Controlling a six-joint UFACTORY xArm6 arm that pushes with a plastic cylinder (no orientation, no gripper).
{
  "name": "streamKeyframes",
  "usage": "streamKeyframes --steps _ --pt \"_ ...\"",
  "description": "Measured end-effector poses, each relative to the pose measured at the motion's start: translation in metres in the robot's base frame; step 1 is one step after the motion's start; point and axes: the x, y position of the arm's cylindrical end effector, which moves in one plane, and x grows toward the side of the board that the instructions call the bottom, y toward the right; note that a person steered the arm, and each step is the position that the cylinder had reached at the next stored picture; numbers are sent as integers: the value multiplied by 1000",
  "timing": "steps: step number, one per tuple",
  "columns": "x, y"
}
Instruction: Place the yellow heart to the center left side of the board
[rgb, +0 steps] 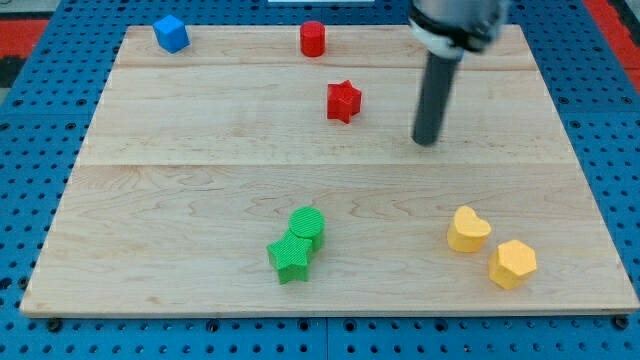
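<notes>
The yellow heart (467, 229) lies on the wooden board (200, 190) at the view's lower right. A yellow hexagon (512, 264) sits just to its lower right, close beside it. My tip (427, 141) stands on the board right of centre, above the yellow heart and a little to its left, well apart from it. The rod rises from there to the view's top edge.
A red star (343, 101) lies left of my tip. A red cylinder (313, 38) and a blue cube (171, 33) sit near the board's top edge. A green cylinder (307, 224) and a green star (290, 258) touch at the bottom centre.
</notes>
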Motion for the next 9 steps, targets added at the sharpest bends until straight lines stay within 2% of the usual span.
streamKeyframes --steps 1,2,3,4,6,7,8,9 --pt "43 117" --pt "122 127" --pt "154 106" --pt "124 29" --pt "34 -115" --pt "66 -101" --pt "81 -62" --pt "54 -28"
